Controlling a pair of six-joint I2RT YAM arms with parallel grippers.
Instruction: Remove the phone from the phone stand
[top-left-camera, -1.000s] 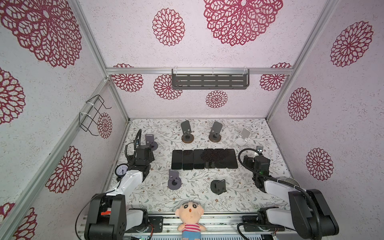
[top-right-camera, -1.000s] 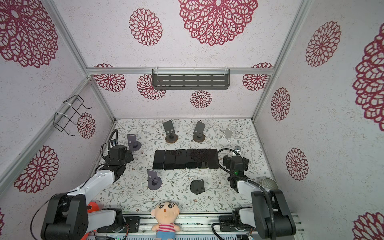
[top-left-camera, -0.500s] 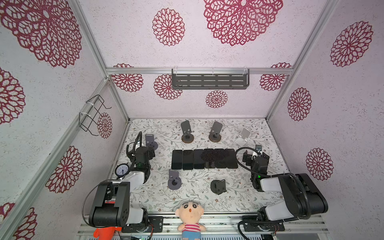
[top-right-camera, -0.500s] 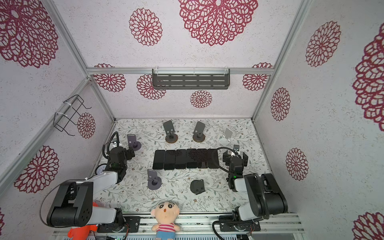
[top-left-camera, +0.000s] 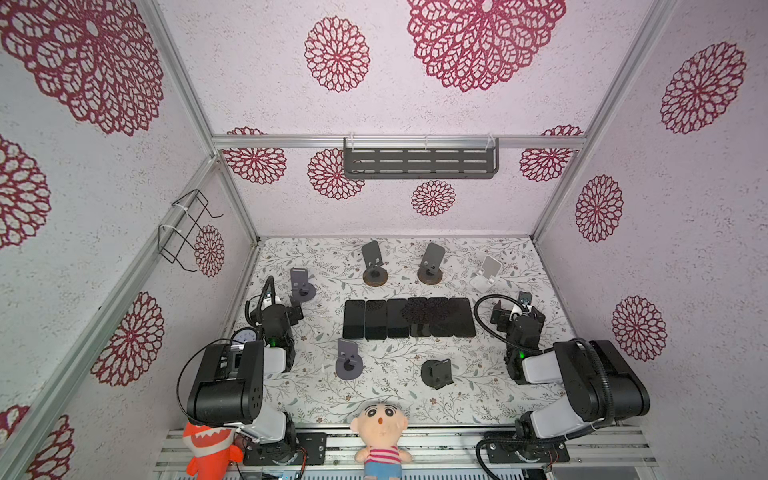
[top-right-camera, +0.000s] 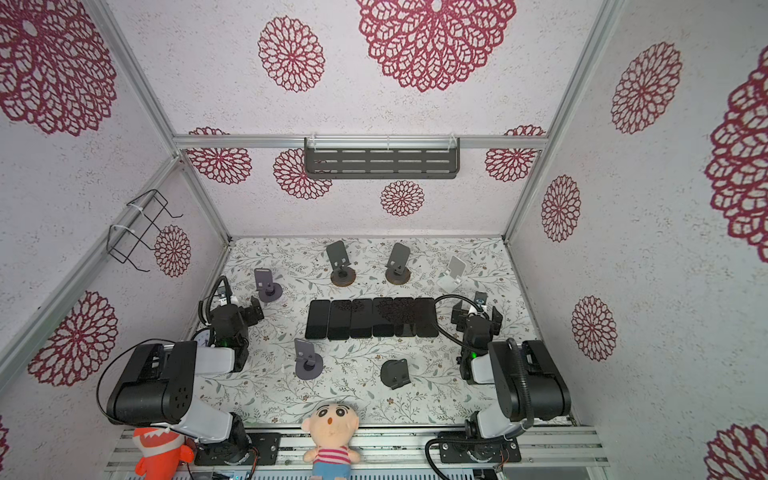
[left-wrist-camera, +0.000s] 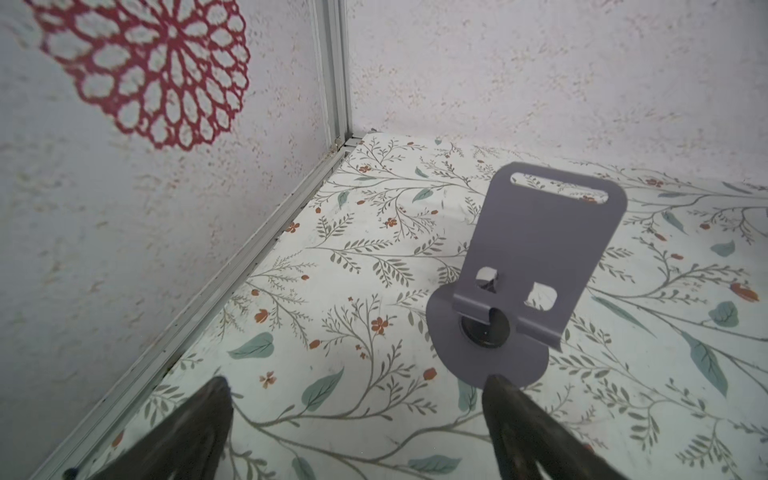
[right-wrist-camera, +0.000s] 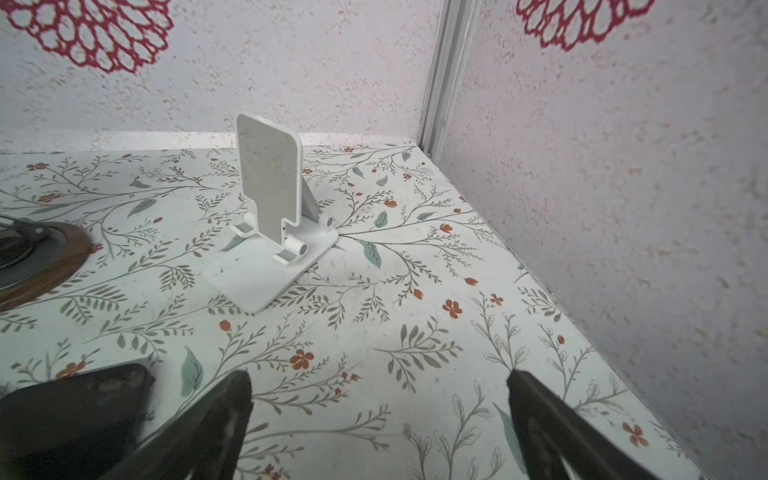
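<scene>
Several black phones (top-left-camera: 409, 318) (top-right-camera: 372, 318) lie flat side by side in a row mid-table. No stand holds a phone in any view. My left gripper (top-left-camera: 282, 305) (top-right-camera: 243, 307) (left-wrist-camera: 357, 380) is open and empty, just in front of an empty purple phone stand (top-left-camera: 300, 282) (left-wrist-camera: 536, 232). My right gripper (top-left-camera: 517, 309) (top-right-camera: 476, 309) (right-wrist-camera: 379, 374) is open and empty at the row's right end. An empty white stand (top-left-camera: 486, 272) (right-wrist-camera: 270, 183) is beyond it. One phone's corner (right-wrist-camera: 75, 399) shows beside a right finger.
Two dark stands on round brown bases (top-left-camera: 374, 266) (top-left-camera: 431, 266) are at the back. A second purple stand (top-left-camera: 348, 361) and a black stand (top-left-camera: 436, 372) are in front of the phones. A small clock (top-left-camera: 244, 336) is by the left arm, and plush toys (top-left-camera: 380, 432) at the front edge.
Both arms have folded back, their elbow links now raised near the front. The grippers stay open and nearly where they were. The phones have not moved.
</scene>
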